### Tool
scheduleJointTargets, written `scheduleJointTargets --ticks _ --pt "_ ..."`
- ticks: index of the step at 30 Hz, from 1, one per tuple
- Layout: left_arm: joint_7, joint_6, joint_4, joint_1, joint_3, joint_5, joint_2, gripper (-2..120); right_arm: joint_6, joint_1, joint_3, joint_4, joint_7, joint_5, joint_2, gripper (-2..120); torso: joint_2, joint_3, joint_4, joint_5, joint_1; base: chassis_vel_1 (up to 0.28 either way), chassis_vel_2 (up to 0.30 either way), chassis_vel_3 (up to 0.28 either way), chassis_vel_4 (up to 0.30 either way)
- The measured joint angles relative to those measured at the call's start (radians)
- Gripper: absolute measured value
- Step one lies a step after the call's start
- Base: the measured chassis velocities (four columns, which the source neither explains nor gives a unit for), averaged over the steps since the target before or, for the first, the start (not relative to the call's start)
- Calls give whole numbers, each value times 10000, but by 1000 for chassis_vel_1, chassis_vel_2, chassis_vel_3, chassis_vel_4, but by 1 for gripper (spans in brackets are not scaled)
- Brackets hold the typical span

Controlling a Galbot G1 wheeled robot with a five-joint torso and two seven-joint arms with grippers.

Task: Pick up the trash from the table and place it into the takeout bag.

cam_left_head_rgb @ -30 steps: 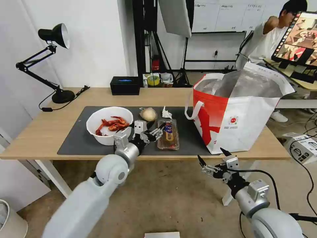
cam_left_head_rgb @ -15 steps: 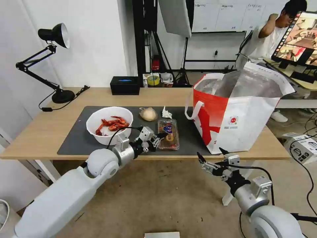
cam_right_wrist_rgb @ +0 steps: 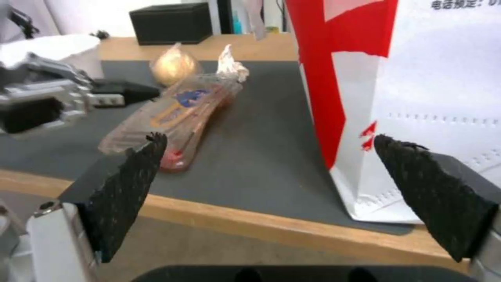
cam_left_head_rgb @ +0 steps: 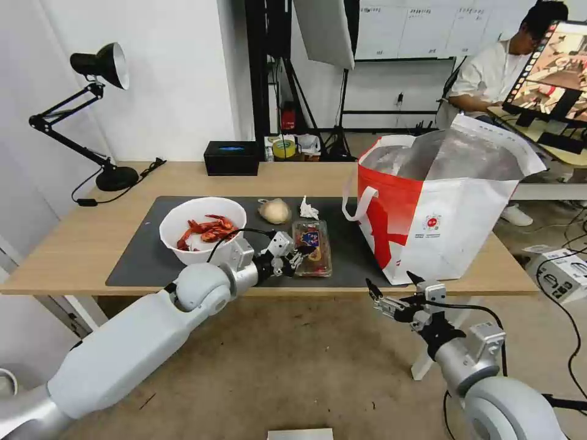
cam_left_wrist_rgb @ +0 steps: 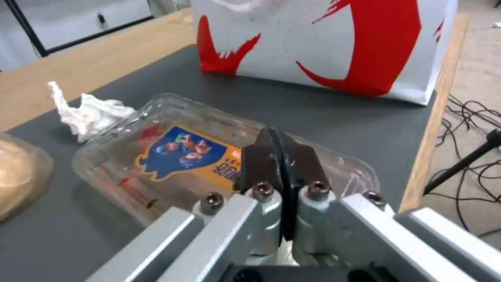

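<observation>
Head view: at 5 o'clock the right gripper (cam_left_head_rgb: 391, 291) hangs below the table (cam_left_head_rgb: 85, 244) edge, fingers spread wide, empty. Left gripper (cam_left_head_rgb: 301, 253), fingers pressed together holding nothing, tips over the clear tray's (cam_left_head_rgb: 313, 249) near left side. Takeout bag (cam_left_head_rgb: 440, 208) stands at 3 o'clock of the tray.

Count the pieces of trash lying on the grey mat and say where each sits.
4. The bowl of crayfish shells sits farthest left, the clear tray is nearest the takeout bag, and the beige wrapped lump and crumpled tissue lie behind the tray.
</observation>
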Motion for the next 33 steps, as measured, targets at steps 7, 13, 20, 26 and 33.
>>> scheduleJointTargets --ticks 7,13,20,26,33 --pt "-11 23 249 -88 252 32 -73 0 11 404 -48 1 53 2069 -105 100 0 0 1 -1 0 0 0 0 0" --pt "-15 22 288 -72 337 37 -68 0 7 1071 -39 -43 356 4638 -223 100 0 1 1 -1 0 0 0 0 0" --pt "-22 -8 285 -71 457 31 -63 0 -41 2020 -180 -371 899 6585 -276 100 0 1 0 -1 0 0 0 0 0" --pt "-24 -23 275 -96 501 24 -67 0 -223 2952 -671 -865 1621 8060 -265 100 0 1 2 -1 0 0 0 0 0" --pt "-63 -31 368 -189 595 -4 -141 0 -521 4145 -1469 -1743 2345 9168 -233 100 0 1 0 -1 0 0 0 0 0"
